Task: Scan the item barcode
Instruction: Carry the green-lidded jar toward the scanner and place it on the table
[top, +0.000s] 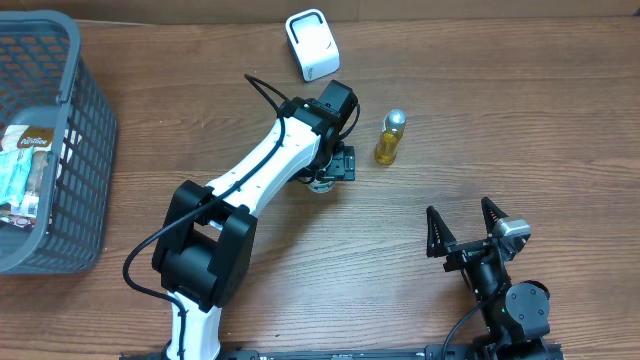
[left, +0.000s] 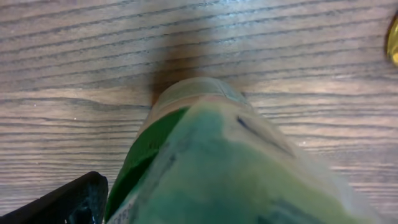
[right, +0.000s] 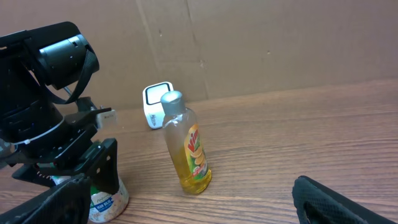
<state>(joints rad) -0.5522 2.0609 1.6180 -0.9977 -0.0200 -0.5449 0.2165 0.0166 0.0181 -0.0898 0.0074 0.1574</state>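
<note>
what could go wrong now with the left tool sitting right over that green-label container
1. The left tool sits close around the upright green-label container; pulling away at an angle could tip it.
2. The yellow bottle stands just beside that arm, so a sideways swing might knock it over.
3. No barcode shows in any view, so it may end up facing away from the white scanner.
</note>
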